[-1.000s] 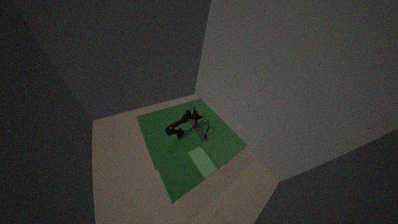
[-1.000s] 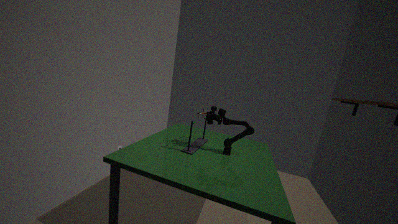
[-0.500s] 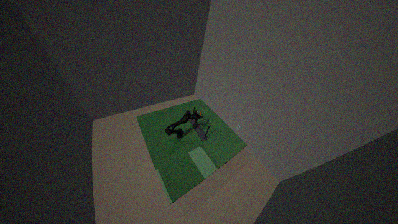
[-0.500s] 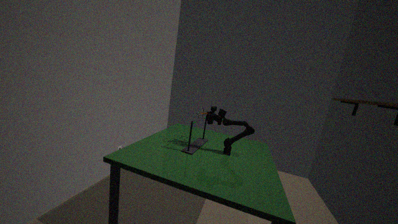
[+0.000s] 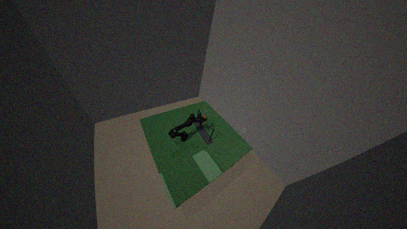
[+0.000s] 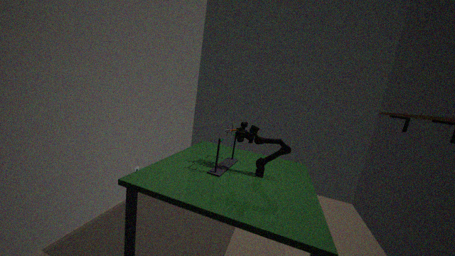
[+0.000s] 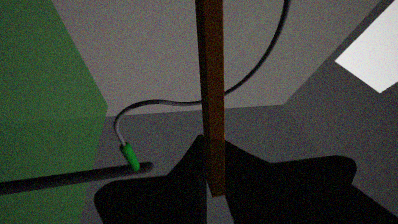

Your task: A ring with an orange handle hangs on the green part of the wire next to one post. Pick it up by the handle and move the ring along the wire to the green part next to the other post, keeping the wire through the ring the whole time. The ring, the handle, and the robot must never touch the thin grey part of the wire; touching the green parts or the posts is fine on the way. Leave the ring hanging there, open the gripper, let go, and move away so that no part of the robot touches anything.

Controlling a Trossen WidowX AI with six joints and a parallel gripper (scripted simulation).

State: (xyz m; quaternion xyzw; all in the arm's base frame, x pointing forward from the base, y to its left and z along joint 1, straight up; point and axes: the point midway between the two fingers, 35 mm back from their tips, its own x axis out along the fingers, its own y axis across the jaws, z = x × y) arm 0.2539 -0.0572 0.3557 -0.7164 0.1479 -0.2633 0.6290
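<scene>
The jaws [image 5: 206, 119] [image 6: 236, 131] are clenched on the orange handle [image 5: 205, 116] [image 6: 232, 130] [image 7: 214, 80], one dark fingertip on either side of it. In the wrist view the handle runs upright from the top edge of the frame down between the fingers, near the middle. The ring [image 6: 227, 131] shows only as a small pale shape at the handle's outer end in the exterior view, left of the jaws; whether the wire passes through it is too small to tell.

The wire [image 7: 165, 102] curves from the upper right of the wrist frame, passes behind the handle, and bends down at left to a green part [image 7: 130, 157], which meets the end of a dark post [image 7: 65, 179] at lower left. The handle and that green part stand apart.

In the exterior view, the near post [image 6: 217, 156] and the far post [image 6: 233, 147] rise from a grey base plate [image 5: 203, 133] [image 6: 225, 167] on the green bench [image 5: 178, 165] [image 6: 249, 199]. The black arm [image 5: 182, 127] [image 6: 274, 139] reaches in from the right, its gripper end beside the far post's top.
</scene>
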